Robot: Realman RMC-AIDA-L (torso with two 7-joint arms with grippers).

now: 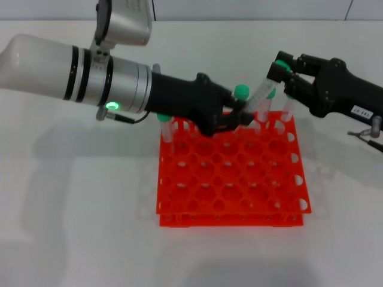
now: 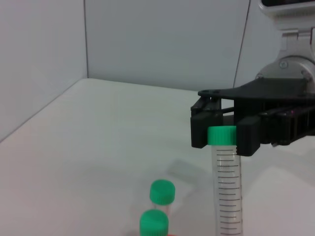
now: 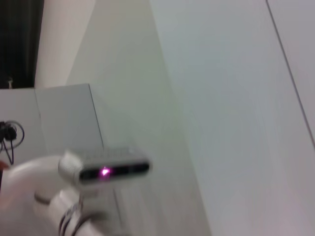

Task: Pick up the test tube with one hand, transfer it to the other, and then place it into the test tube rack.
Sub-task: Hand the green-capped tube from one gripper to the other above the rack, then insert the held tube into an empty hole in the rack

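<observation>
The test tube (image 1: 262, 94) hangs tilted above the back edge of the orange-red test tube rack (image 1: 230, 179). My left gripper (image 1: 240, 116), on the silver arm with the green ring, is opening at the tube's lower part. My right gripper (image 1: 282, 73), the labelled black one, comes in from the right, and its fingers press on both sides of the tube's green cap (image 2: 221, 135). In the left wrist view the clear tube (image 2: 226, 191) stands upright with the right gripper (image 2: 222, 139) clamped around its cap. The right wrist view shows none of this.
Other green-capped tubes (image 1: 242, 91) stand in the rack's back row, one at the back left corner (image 1: 167, 128); two of their caps (image 2: 162, 191) show in the left wrist view. White table (image 1: 78, 227) surrounds the rack. A thin cable (image 1: 365, 137) lies at the far right.
</observation>
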